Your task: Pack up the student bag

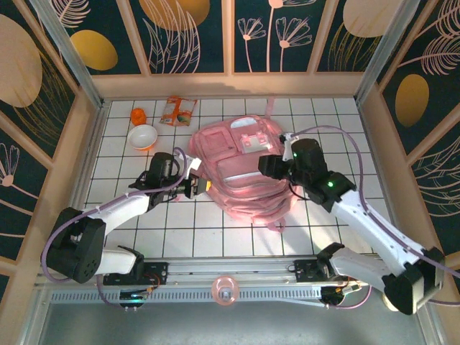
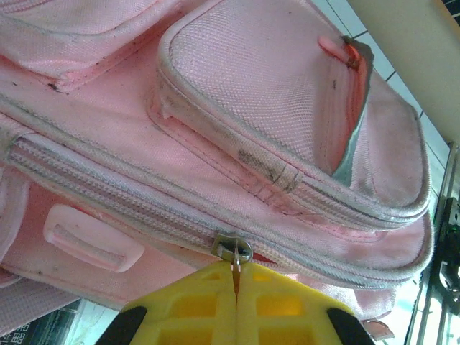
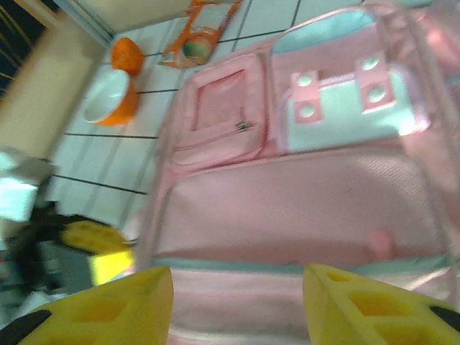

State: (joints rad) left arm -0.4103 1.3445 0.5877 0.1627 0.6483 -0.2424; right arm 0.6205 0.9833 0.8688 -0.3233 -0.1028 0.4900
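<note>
At the zip (image 2: 129, 201), the left tool (image 2: 236, 282) was clamped shut on the pull (image 2: 233, 250); the right tool (image 3: 237, 279) was held half open, empty, above the student bag (image 1: 244, 169) laid on the surface (image 1: 215, 237). Nothing seemed packed: bowl (image 1: 143, 136) and packet (image 1: 178, 111) were left outside.

This is a robot laboratory booth, not a home or a shop. The table (image 1: 215, 230) is a white board marked with a black grid of squares. Two robot arms, the left arm (image 1: 122, 212) and the right arm (image 1: 374, 223), are bolted to a metal rail (image 1: 237, 267) along the bottom of the frame, and purple cables (image 1: 327, 129) run along them. Around the table stand wooden-framed panels (image 1: 190, 36) with dark paper of printed leaves and flowers. Metal posts (image 1: 66, 54) hold them in the upper corners.
</note>
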